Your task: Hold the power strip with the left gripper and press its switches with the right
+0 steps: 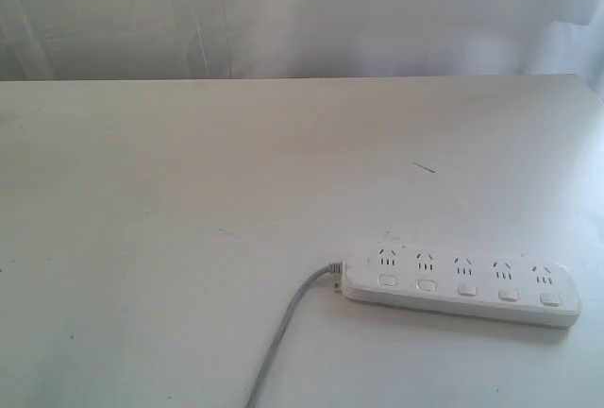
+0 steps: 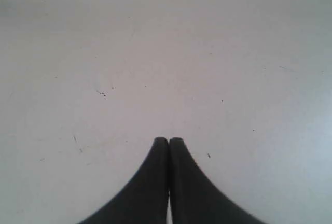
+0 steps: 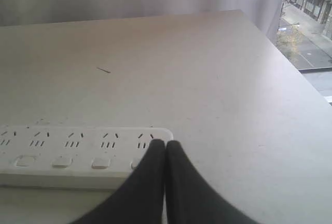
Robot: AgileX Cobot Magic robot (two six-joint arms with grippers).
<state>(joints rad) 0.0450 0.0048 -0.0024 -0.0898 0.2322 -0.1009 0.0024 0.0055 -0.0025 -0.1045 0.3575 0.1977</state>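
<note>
Five switches point(image 1: 466, 289) are seen in a row along the six o'clock edge of the power strip point(image 1: 460, 281), which is laid flat on the desk point(image 1: 189, 191) toward four o'clock in the exterior view, its grey cord point(image 1: 283, 332) led from the nine o'clock end toward six o'clock. The left tool point(image 2: 169, 140) is clenched, finger against finger, with nothing gripped, and only desk surface is shown past it. The right tool point(image 3: 165, 143) is likewise clenched and empty, its tips seen against one rounded end of the strip; whether contact is made cannot be told.
</note>
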